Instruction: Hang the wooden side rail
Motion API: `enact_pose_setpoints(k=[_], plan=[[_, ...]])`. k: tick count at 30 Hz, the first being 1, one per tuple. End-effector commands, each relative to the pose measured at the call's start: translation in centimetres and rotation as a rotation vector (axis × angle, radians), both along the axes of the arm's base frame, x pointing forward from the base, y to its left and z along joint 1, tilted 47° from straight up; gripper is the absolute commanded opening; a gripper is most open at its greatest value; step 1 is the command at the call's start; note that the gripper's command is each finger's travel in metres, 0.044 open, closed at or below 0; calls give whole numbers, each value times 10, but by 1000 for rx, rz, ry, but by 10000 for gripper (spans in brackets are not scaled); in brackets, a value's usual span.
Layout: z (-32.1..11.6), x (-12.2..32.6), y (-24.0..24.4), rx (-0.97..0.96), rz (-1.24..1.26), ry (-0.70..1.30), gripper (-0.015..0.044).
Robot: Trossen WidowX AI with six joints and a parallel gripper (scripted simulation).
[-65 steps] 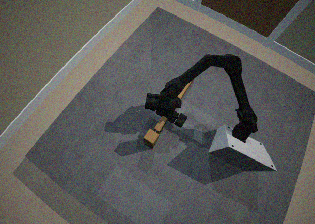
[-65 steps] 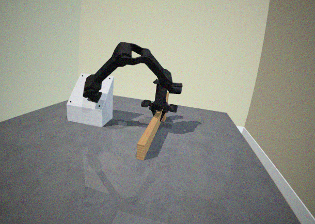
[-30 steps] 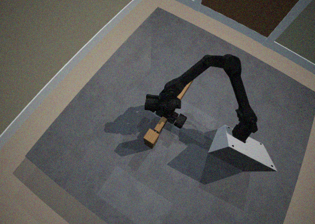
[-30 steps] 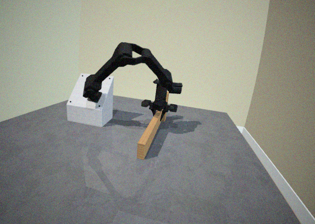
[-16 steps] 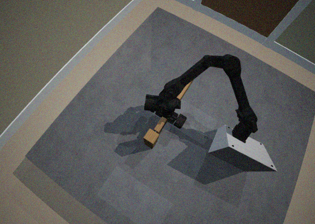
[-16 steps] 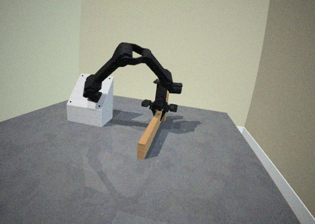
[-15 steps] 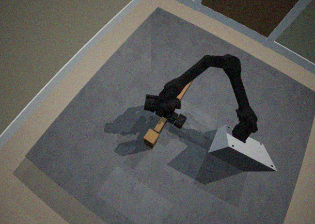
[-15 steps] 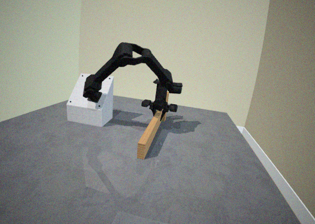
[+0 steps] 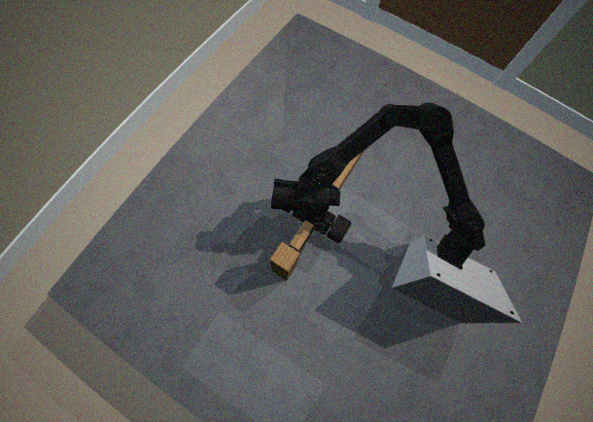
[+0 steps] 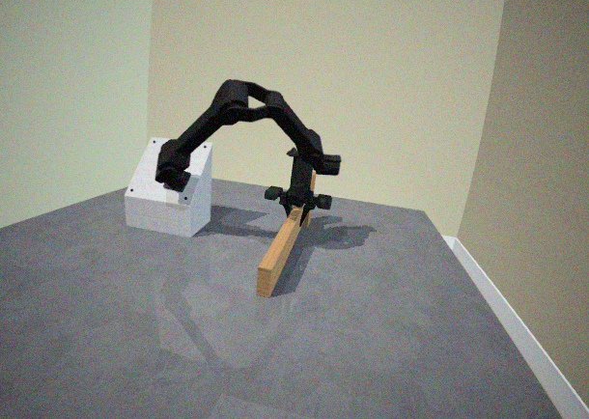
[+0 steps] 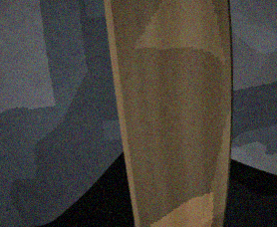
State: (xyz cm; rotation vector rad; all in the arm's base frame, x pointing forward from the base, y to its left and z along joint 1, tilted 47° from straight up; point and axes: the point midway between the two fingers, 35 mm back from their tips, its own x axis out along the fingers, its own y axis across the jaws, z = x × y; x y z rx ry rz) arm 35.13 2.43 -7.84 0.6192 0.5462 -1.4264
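Observation:
The wooden side rail [image 9: 302, 235] [image 10: 281, 247] [image 11: 176, 119] runs from the headboard post [image 9: 286, 256] [image 10: 314, 181] to its far end, which appears to rest on the table at the front of the exterior view. The rail's hook end is close to the upright post, with a thin dark line between them in the top view. Hooks, slot and pins cannot be made out, so I cannot tell whether the hooks sit on the pins. My gripper [image 9: 311, 224] [image 10: 296, 214] points down and is shut on the rail near its hook end.
The pale sloped base block [image 9: 486, 288] [image 10: 166, 213] carries the arm, right of the post in the top view and left in the exterior view. The arm arches high from it to the rail. The grey table top [image 9: 233, 366] [image 10: 121, 315] lies beneath.

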Motion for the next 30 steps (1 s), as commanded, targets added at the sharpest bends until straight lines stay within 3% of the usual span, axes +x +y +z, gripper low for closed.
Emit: enact_pose_setpoints(k=[1, 30], plan=[[1, 3, 6, 6, 10, -9, 0], [-1, 2, 9, 6, 10, -9, 0]])
